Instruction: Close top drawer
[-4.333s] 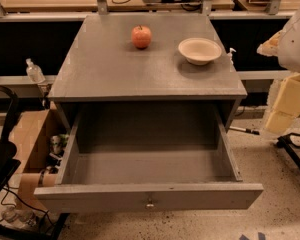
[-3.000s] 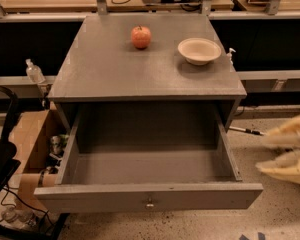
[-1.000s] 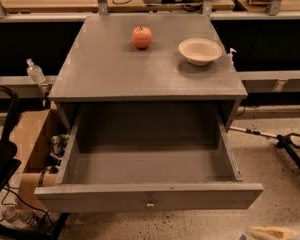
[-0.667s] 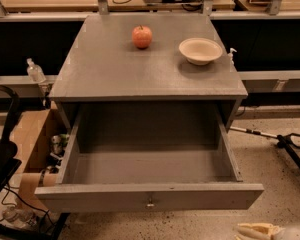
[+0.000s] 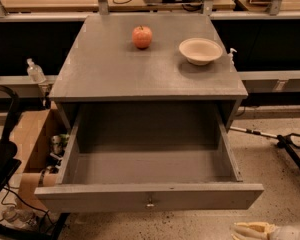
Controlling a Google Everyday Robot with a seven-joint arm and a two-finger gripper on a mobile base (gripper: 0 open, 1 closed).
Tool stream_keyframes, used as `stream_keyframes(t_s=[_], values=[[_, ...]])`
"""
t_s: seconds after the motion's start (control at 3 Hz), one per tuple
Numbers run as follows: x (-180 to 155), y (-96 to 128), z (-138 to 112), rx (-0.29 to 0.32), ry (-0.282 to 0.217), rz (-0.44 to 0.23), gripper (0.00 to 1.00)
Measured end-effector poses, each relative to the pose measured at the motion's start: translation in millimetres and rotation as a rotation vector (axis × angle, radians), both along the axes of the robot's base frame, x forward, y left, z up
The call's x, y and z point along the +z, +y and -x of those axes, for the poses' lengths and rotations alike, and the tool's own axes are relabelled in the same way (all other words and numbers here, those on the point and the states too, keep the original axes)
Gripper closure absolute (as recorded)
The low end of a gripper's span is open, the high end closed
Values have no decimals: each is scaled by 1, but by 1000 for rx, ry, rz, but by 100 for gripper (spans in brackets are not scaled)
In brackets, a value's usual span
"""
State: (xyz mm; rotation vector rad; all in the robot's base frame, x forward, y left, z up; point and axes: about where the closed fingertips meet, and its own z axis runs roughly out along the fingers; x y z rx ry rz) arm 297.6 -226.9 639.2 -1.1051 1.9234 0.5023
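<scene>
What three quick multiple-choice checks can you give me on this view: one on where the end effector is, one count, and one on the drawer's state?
1. Where is the end effector?
A. top left of the view
B. bottom right of the view, low over the floor
C. centre of the view

2. How many things sit on the cabinet top?
A. none
B. five
C. two

3. What state is the top drawer in?
A. pulled far out
B. fully shut
C. taken out and lying on the floor

Answers:
1 B: it shows at the bottom edge, below and to the right of the drawer front's right end.
2 C: only the apple and the bowl stand there.
3 A: its inside is open to view and its front panel sits well forward of the cabinet.
</scene>
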Motion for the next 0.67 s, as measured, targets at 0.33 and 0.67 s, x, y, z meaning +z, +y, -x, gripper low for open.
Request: stream_keyframes(t_s=[0.33, 0.67], values=[[-10, 5, -32, 45, -18, -26, 100], [-20, 8, -78, 86, -44, -64, 100]])
